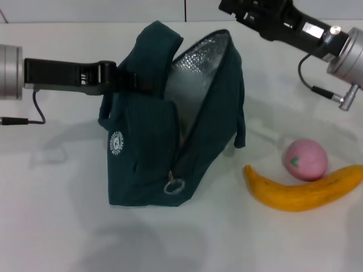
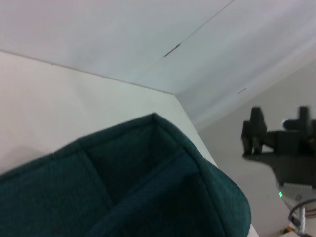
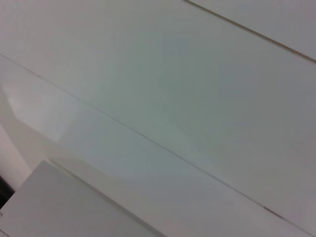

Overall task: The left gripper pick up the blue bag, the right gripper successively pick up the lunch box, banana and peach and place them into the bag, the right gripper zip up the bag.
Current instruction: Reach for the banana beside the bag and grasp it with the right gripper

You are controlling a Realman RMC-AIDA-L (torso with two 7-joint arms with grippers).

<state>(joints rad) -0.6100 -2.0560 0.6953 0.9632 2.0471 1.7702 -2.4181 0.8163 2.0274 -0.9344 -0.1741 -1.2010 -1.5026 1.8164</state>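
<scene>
on the white table (image 1: 68,226), centre of the head view, the blue bag (image 1: 147,141) stands upright w/ its mouth gaping, silver foil lining (image 1: 195,62) showing, white round logo (image 1: 115,143) facing front and the ring zipper pull (image 1: 174,185) hanging low near the base. left gripper (image 1: 116,78) comes in level from the left, fingers closed on the bag's upper edge by the handle (left wrist view shows teal fabric up close). right gripper (image 2: 276,136) is up at the far right, above and behind the bag, holding nothing; in the left wrist view its fingers stand apart. peach (image 1: 305,160) sits right of the bag, touching the banana (image 1: 303,190) curved just in front of it. right wrist view: plain pale surfaces only.
</scene>
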